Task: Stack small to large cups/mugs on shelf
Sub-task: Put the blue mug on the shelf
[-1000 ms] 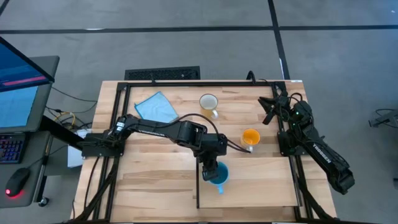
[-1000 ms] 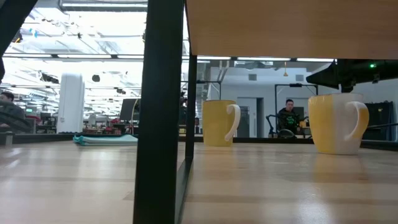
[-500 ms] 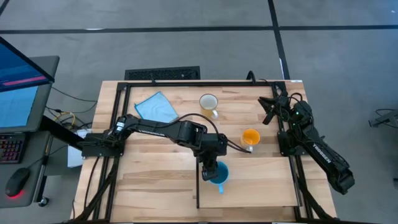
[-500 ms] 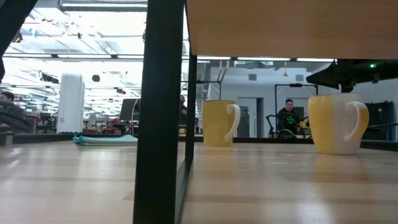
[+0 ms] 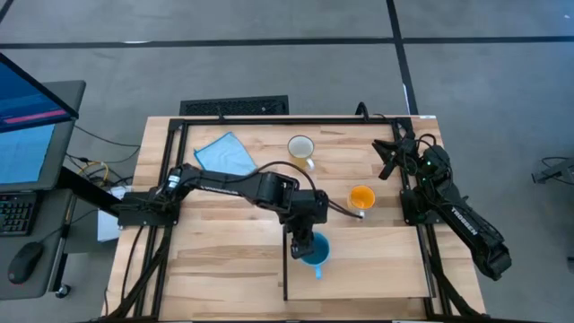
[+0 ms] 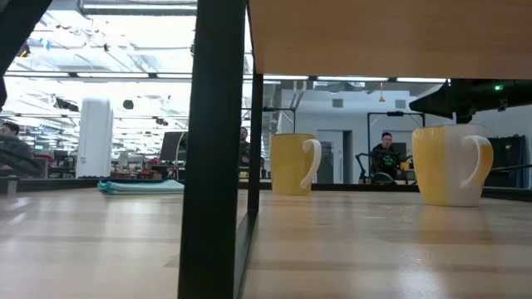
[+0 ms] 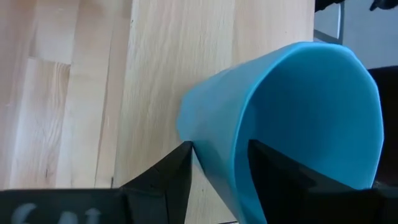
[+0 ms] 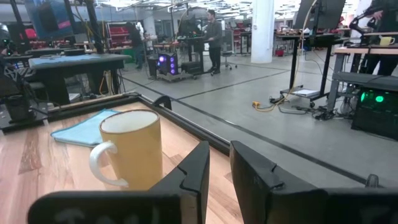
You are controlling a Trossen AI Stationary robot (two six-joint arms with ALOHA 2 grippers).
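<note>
left gripper (image 5: 307,242) at shelf's (image 5: 377,278) left edge, near its top-left corner, fingers (image 7: 168,180) pinching wall of small light-blue mug (image 5: 314,250): 1 finger inside rim, 1 outside, per left wrist view. mug tilted there, mouth toward cam, wood grain beneath; whether base touches shelf or hangs just above: can't tell. handle pointing toward desk's front edge in high view.

orange mug (image 5: 360,198) just beyond shelf's back edge, nr desk's right side. yellow mug (image 5: 301,147) w/ white handle close to desk's back edge, about mid-width. blue cloth (image 5: 225,155) toward back-left corner. right gripper (image 5: 391,158) parked at desk's right edge nr back corner, fingers (image 8: 196,171) slightly apart, holding nothing, yellow mug ahead of it.

step in hand, by judgement: setting blue mug on shelf. to do well:
- level mug before release, base flat on board.
- keep it inside dark raised edge, not straddling it.
- leave free board beside it for 2 more mugs, since order is small to large.
- open fingers gently, lift straight up so inner finger clears rim w/o dragging mug.

approx 1 of 3 mugs in progress; 2 untouched.
</note>
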